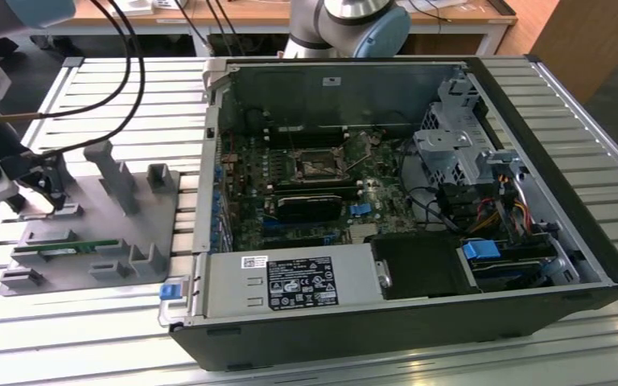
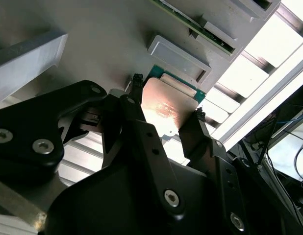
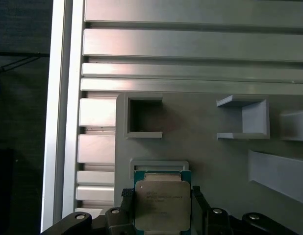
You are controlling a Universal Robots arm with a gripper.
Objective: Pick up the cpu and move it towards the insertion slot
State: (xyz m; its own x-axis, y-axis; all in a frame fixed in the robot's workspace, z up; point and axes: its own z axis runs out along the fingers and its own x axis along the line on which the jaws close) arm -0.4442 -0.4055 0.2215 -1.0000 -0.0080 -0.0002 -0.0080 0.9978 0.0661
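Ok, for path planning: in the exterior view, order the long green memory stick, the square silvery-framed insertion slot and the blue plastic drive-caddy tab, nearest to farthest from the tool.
From the tool, exterior view's left:
1. long green memory stick, beside it on the grey fixture.
2. square silvery-framed insertion slot, mid-view.
3. blue plastic drive-caddy tab, exterior view's right.

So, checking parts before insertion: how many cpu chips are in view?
1: the cpu, held in the gripper at the gray fixture. Others may be hidden.

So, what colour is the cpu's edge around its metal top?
Green; the cpu shows it best in the first wrist view.
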